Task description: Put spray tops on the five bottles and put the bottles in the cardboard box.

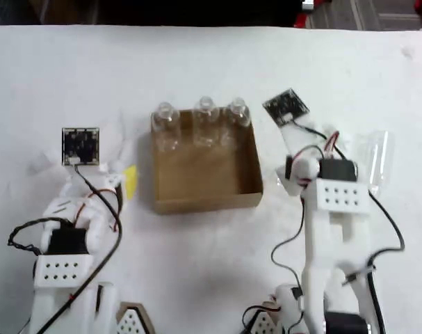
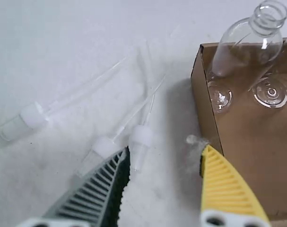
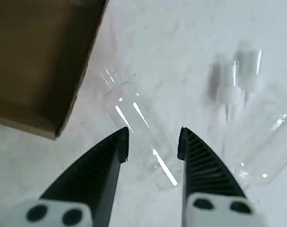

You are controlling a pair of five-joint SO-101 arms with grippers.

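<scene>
The cardboard box (image 1: 249,182) sits mid-table with three clear bottles (image 1: 206,120) upright along its far wall. The one nearest the left arm (image 2: 252,42) has a bare neck. My left gripper (image 2: 164,153) is open, low over the table beside the box's left wall (image 2: 204,109), with a white spray top (image 2: 141,142) lying by its grey finger (image 2: 110,184). Two more spray tops (image 2: 103,147) (image 2: 30,120) lie beyond. My right gripper (image 3: 153,137) is open, its fingers either side of a clear bottle (image 3: 138,125) lying right of the box.
A second loose bottle (image 3: 271,142) (image 1: 377,156) lies at the right, with two white spray tops (image 3: 230,80) near it. The box's near right corner (image 3: 53,127) is close to the right gripper. The white table (image 1: 197,62) stretches behind the box.
</scene>
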